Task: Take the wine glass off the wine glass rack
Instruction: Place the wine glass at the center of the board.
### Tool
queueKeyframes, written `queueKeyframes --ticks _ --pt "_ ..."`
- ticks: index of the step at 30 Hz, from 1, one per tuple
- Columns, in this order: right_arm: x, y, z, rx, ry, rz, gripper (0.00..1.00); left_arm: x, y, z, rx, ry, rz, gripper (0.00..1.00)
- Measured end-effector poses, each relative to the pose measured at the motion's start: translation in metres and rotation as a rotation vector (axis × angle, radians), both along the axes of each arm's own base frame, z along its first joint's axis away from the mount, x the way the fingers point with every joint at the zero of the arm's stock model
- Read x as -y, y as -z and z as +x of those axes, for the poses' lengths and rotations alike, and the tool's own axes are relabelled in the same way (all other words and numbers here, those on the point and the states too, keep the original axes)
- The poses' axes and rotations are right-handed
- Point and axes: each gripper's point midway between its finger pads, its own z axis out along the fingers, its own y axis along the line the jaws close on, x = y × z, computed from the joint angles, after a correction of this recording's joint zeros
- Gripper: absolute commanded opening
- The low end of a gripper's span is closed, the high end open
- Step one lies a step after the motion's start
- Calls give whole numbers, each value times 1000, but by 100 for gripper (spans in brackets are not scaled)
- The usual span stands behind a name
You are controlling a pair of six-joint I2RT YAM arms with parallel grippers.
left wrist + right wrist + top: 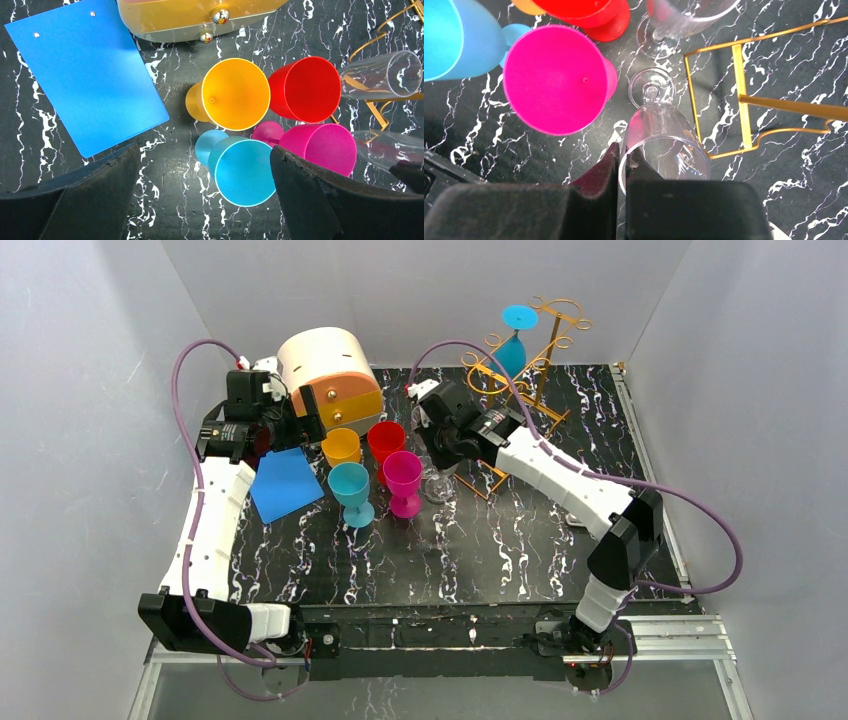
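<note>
The golden wire wine glass rack (545, 350) stands at the back right, and a blue wine glass (513, 345) hangs upside down from its top rails. My right gripper (624, 155) is shut on the rim of a clear wine glass (664, 135), one finger inside the bowl and one outside. That glass is upright beside the rack's base (744, 95), its foot (652, 87) low over the table; whether it touches I cannot tell. My left gripper (205, 185) hangs open above the coloured glasses, holding nothing.
Orange (235, 95), red (305, 90), magenta (320, 147) and cyan (242, 172) glasses stand clustered mid-table. A second clear glass (684, 15) stands beside the red one. A blue sheet (285, 483) lies left, before a cream-and-orange box (330, 380).
</note>
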Motion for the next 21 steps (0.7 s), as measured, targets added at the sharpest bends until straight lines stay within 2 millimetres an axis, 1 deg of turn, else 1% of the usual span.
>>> queueKeyframes --ticks 3,5,7,9,12,21 --pt "0 0 9 -2 8 5 11 1 0 0 0 4 -3 98" --pt "-4 4 14 -9 4 1 13 1 -1 -1 2 5 -5 98" --pt "-10 9 16 -21 -10 -8 14 1 -2 -1 7 0 -11 98" --pt "-14 7 18 -27 -18 -10 14 1 -4 -1 14 -5 -15 98" --pt "-18 7 19 -46 -25 -23 14 0 -6 -2 19 -14 -19 98" --pt "-16 6 14 -109 -50 -86 16 -3 -9 -1 32 -33 -13 98"
